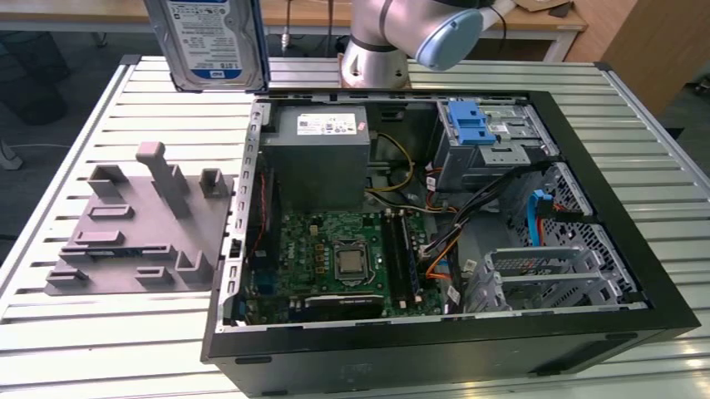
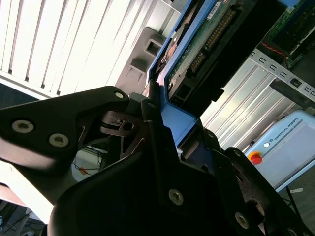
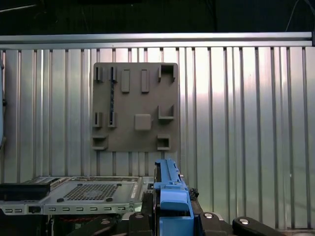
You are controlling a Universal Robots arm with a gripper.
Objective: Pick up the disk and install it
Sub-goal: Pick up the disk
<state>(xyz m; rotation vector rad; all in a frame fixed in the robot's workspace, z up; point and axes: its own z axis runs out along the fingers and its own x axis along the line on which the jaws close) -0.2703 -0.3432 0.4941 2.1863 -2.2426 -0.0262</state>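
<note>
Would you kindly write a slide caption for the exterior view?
The disk hangs upright above the slatted table, label facing the camera; grey fixture plate and open computer case lie below.

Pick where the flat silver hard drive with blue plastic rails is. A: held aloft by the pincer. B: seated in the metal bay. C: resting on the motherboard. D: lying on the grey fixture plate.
A: in the exterior view the flat silver hard drive hangs above the ribbed metal table, and the black pincer clamps its edge in the second wrist view.
</note>
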